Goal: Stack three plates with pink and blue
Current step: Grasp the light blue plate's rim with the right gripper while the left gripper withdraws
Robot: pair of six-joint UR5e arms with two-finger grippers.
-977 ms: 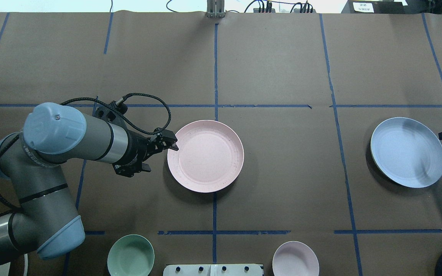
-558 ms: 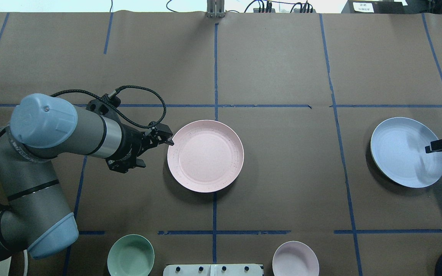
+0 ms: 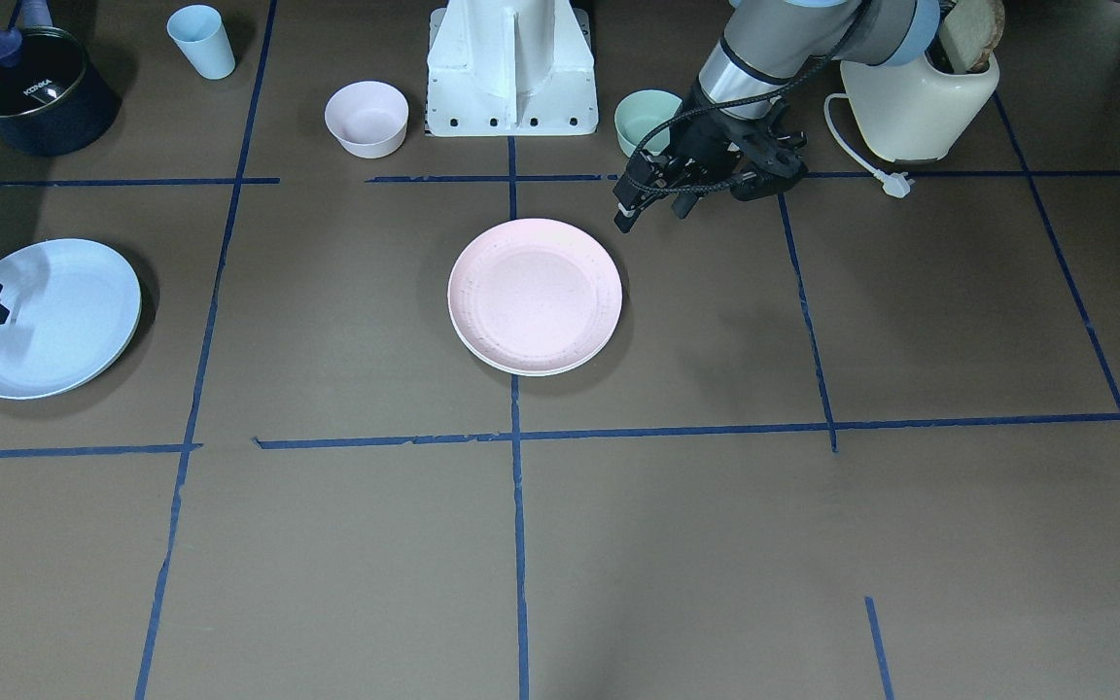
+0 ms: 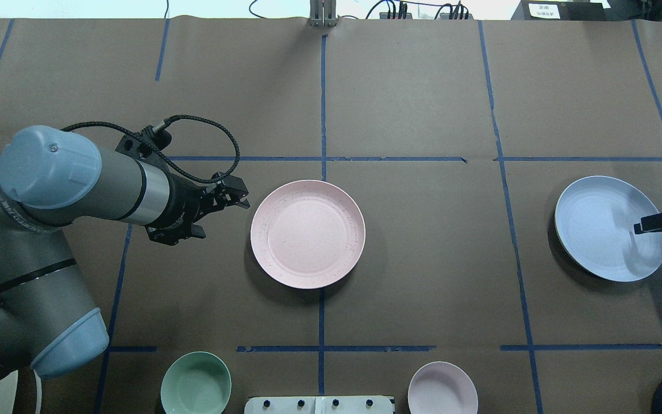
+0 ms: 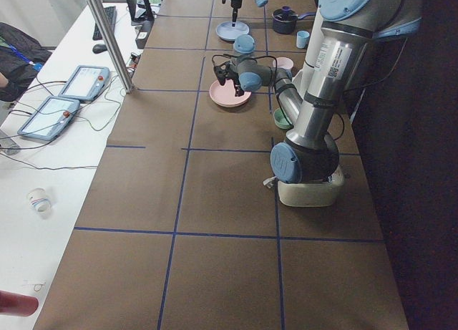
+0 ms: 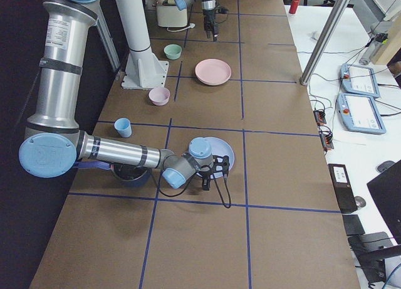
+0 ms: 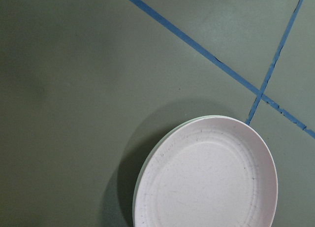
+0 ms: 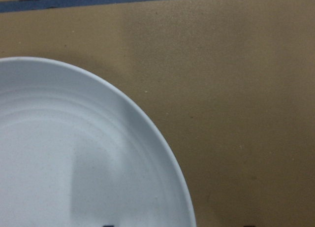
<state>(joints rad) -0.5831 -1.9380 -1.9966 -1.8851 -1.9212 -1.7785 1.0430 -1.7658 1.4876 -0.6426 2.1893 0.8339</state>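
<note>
The pale pink plate (image 4: 307,233) lies in the middle of the table on top of the cream-white plate (image 3: 521,373), of which only a thin rim shows. The stack also shows in the left wrist view (image 7: 206,178). My left gripper (image 4: 243,198) is open and empty, a little to the left of the pink plate and apart from it. The pale blue plate (image 4: 607,227) lies alone at the far right. My right gripper (image 4: 640,226) is open over the blue plate's right part, near its rim (image 8: 162,138).
A small green bowl (image 4: 195,383) and a small pink bowl (image 4: 442,388) stand near the robot base (image 3: 511,68). A toaster (image 3: 915,102), a dark pot (image 3: 30,92) and a blue cup (image 3: 200,41) stand along the robot's side of the table.
My left gripper has drawn back to the left, off the pink plate's rim. My right gripper has moved in from the right edge over the blue plate. The plates have not moved.
</note>
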